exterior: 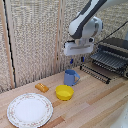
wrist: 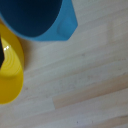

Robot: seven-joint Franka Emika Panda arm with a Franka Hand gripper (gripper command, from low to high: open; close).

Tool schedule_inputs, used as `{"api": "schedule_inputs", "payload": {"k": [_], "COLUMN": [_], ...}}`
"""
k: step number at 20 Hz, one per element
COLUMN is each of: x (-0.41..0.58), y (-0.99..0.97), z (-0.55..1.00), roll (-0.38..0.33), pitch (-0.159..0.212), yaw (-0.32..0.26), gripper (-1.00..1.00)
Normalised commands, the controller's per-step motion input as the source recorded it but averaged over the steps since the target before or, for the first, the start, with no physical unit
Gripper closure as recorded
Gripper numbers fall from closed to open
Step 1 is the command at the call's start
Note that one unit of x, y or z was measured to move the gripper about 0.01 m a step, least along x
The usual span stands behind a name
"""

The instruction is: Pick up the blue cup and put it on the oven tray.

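White arm's gripper [exterior: 76,62] hangs just above the blue cup [exterior: 71,77]; whether its fingers are spread, I cannot tell. Cup stands on the wooden table [exterior: 95,100], beside a yellow bowl [exterior: 64,92]. Oven tray [exterior: 107,60] sits at the exterior view's right.

A small medium-blue mug [exterior: 71,77] with a side handle stands upright, mouth up, near the middle of the wooden table, toward its back edge. The oven tray [exterior: 108,60], a dark wire rack of parallel bars, sticks out level from a toaster oven at the table's back right corner in the exterior view, well apart from the mug.
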Motion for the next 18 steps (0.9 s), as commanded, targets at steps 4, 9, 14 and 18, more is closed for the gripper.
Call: {"api": "schedule_inputs", "payload": {"k": [4,9,14,18], "x": [0.269,0.198,0.206,0.359], "y": [-0.26,-0.02,0.01,0.00], "z": [-0.30,-0.31,-0.31,-0.30], "roll": [0.000,-0.023,-0.047,-0.047], "pitch": [0.017,0.044,0.057,0.000], "yaw": [0.112,0.088,0.065,0.163], "gripper": [-1.00,-1.00,-1.00,-1.00]}}
